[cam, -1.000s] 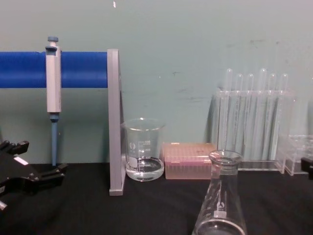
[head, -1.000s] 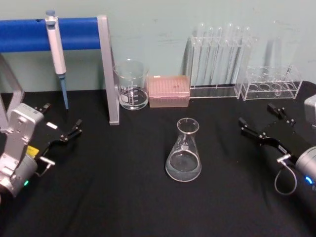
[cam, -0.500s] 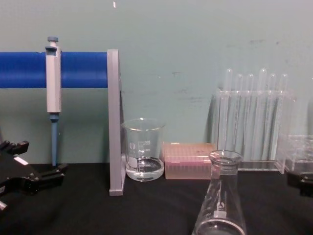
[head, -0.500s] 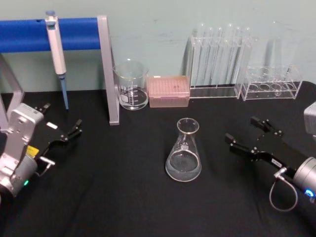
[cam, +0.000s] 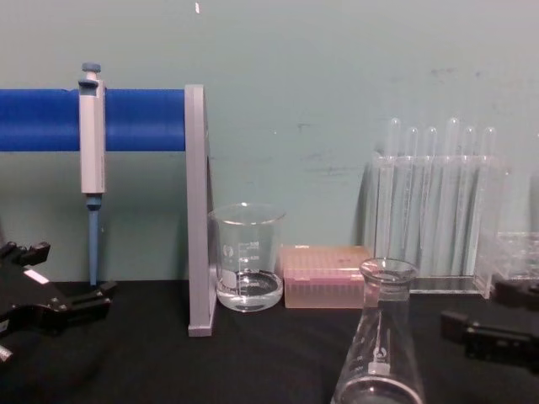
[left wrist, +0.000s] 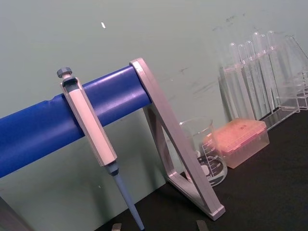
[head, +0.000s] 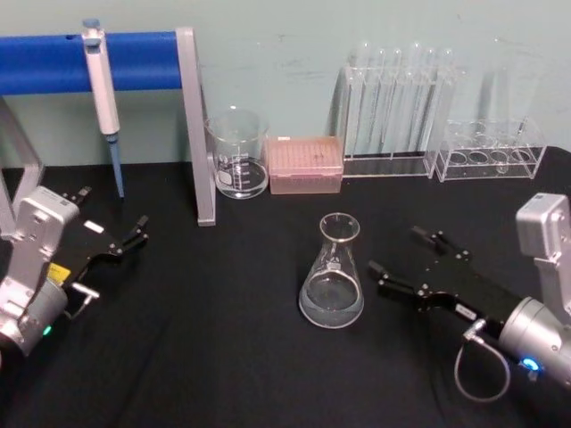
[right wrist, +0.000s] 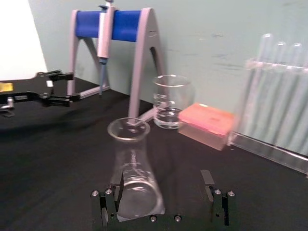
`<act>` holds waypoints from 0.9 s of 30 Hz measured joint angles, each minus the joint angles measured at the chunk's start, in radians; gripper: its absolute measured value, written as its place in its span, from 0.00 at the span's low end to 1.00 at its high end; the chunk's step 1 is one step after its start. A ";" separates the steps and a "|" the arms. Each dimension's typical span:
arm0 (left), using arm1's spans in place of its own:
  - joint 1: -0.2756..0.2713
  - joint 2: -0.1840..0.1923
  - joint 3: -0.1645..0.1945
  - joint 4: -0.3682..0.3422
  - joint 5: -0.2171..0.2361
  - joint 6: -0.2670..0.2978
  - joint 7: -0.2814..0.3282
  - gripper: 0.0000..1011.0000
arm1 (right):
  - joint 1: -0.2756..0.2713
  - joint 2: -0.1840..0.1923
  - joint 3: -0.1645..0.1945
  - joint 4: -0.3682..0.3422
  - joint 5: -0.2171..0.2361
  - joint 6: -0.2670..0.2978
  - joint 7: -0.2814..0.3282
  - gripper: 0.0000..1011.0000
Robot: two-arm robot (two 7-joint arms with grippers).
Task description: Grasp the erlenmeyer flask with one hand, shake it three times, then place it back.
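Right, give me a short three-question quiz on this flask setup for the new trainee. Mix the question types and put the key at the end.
1. True or false: the right gripper is shut on the erlenmeyer flask.
2. What sits between the beaker and the test tube rack? A) a funnel B) a pink box C) a second flask
3. Name the gripper farther from the flask.

Key:
1. False: its jaws stand open, just short of the flask.
2. B.
3. The left gripper, open at the left side of the black table.
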State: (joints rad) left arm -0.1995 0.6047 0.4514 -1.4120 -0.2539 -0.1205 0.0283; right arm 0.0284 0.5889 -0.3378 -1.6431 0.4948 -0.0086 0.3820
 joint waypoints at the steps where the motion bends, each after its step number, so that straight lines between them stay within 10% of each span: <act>1: 0.000 0.000 0.000 0.000 0.000 0.000 0.000 0.99 | 0.000 -0.003 -0.002 -0.001 -0.002 0.002 0.003 0.99; 27: 0.000 0.000 0.000 0.000 0.000 0.000 0.000 0.99 | 0.105 -0.136 -0.060 0.090 -0.112 0.056 0.021 0.99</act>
State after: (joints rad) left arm -0.1995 0.6047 0.4514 -1.4120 -0.2539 -0.1205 0.0283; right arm 0.1332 0.4526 -0.3975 -1.5533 0.3827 0.0471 0.4028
